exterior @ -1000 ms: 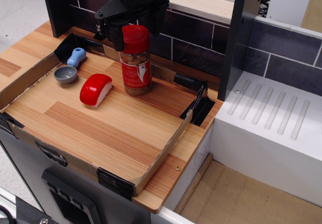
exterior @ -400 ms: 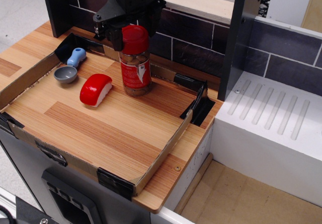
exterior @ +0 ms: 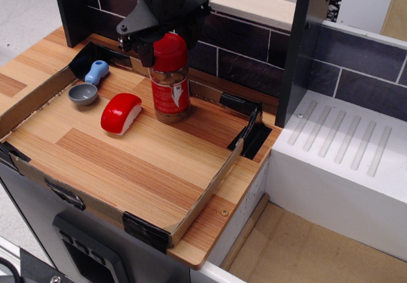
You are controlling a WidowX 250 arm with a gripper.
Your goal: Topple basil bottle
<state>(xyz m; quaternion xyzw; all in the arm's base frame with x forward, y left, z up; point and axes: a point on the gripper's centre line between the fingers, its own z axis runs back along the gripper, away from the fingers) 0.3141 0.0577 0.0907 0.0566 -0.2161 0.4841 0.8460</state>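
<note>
End effector (exterior: pixel 166 40) straddles upright basil bottle (exterior: pixel 170 82) cap — apparently spread, not clamped.

The wooden counter (exterior: pixel 210 232) carries a shallow cardboard-walled tray (exterior: pixel 210 184) with black corner pieces; the wood grain forms the tray's floor; on it the basil bottle (exterior: pixel 170 82) stands near the back wall, about upright; a red domed piece (exterior: pixel 121 112) lies just left of it; further left lies a small grey bowl (exterior: pixel 83 93), with a blue-handled thing (exterior: pixel 97 71) behind it.
</note>
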